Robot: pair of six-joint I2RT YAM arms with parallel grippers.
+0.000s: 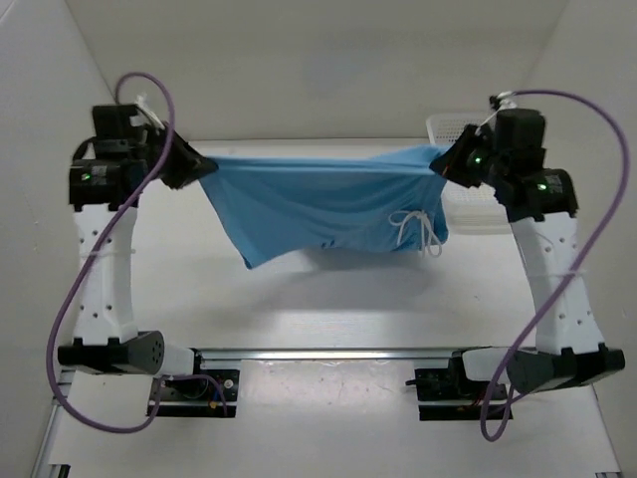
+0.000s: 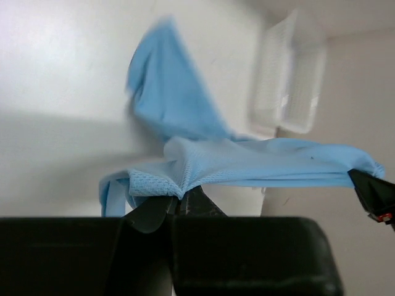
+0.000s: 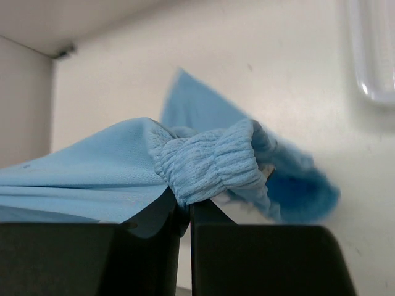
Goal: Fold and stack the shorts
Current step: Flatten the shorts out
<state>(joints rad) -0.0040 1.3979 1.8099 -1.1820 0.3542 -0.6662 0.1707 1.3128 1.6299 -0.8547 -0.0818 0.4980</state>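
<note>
The light blue shorts point(image 1: 318, 204) hang stretched in the air between my two grippers, above the white table. My left gripper point(image 1: 197, 165) is shut on the shorts' left end, pinching a fabric edge point(image 2: 176, 185) in the left wrist view. My right gripper point(image 1: 445, 162) is shut on the gathered elastic waistband point(image 3: 210, 163) at the right end. The white drawstring point(image 1: 416, 231) dangles near the lower right of the hanging cloth. A loose part of the shorts point(image 2: 166, 92) droops toward the table.
A white mesh basket point(image 1: 468, 204) sits on the table at the right, behind my right gripper; it also shows in the left wrist view point(image 2: 290, 74). White walls enclose the table at back and sides. The arm bases stand at the near edge.
</note>
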